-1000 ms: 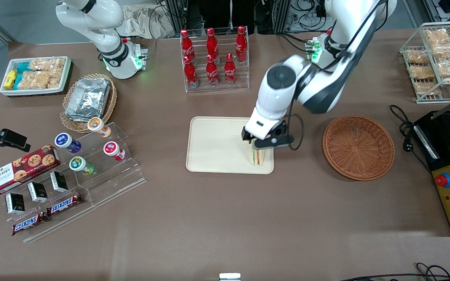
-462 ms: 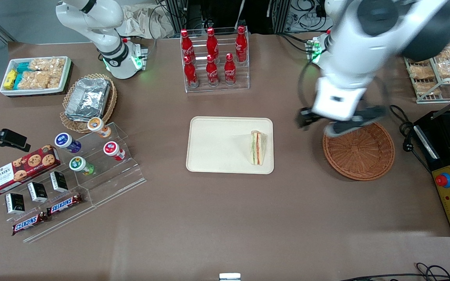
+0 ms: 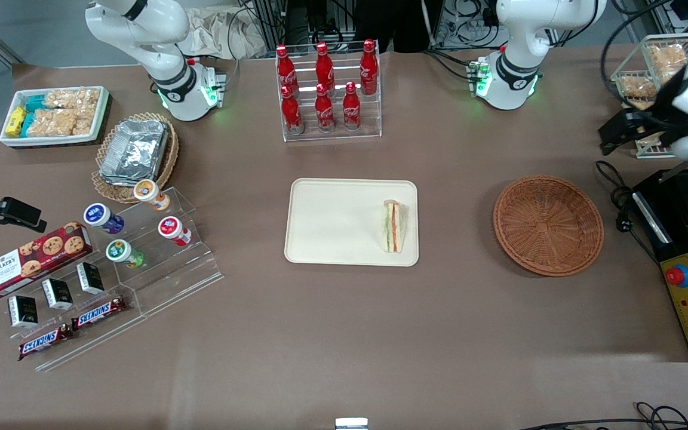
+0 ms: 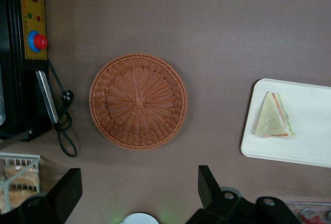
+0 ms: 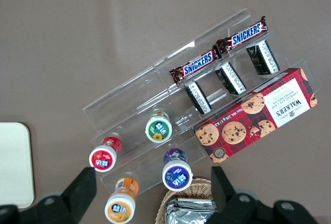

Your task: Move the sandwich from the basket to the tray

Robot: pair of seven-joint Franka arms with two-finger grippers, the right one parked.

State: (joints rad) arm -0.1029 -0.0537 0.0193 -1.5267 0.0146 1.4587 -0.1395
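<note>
Sandwich (image 3: 396, 226) well apart from gripper (image 3: 630, 128)

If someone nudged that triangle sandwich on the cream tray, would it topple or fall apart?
Probably. The white-bread triangular sandwich stands on a narrow edge on the cream rectangular tray, so it may tip. Its layered filling looks soft, likely squashing. The open pincer hangs well away above the table.

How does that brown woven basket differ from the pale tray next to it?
The basket is round, reddish-brown wicker; the tray is a flat, cream rectangle with rounded corners. The basket holds nothing, while the tray carries the sandwich at its end nearer the basket. Both rest on the brown table, apart from each other. The open gripper hovers high above the table, holding nothing.
</note>
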